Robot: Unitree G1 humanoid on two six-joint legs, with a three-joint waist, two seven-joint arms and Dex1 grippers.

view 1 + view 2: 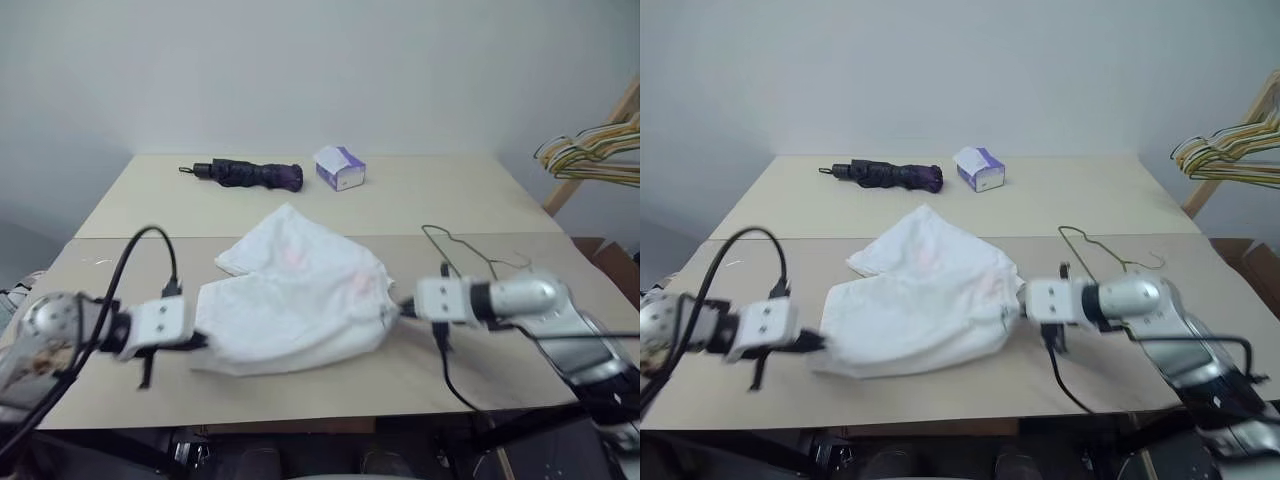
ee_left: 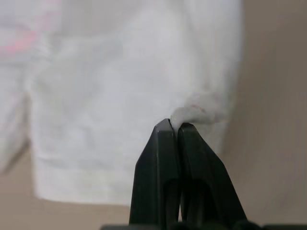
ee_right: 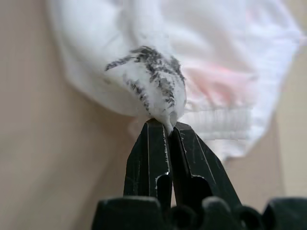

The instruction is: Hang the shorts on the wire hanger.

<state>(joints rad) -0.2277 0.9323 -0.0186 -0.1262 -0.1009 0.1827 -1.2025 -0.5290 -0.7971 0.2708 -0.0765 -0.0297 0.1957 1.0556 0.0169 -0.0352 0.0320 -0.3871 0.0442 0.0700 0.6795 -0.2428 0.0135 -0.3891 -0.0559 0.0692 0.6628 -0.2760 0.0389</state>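
The shorts (image 1: 295,300) lie spread on the desk (image 1: 450,200), pinched at opposite edges: the left claw (image 2: 175,125) is clenched on a nip of white fabric, the right claw (image 3: 169,125) likewise on a bunched, dark-flecked corner. The wire hanger (image 1: 462,250) rests on the desk just beyond the right claw. To do this well, lift both edges evenly, keeping the cloth taut so neither thin pinch slips. No readable writing is visible.
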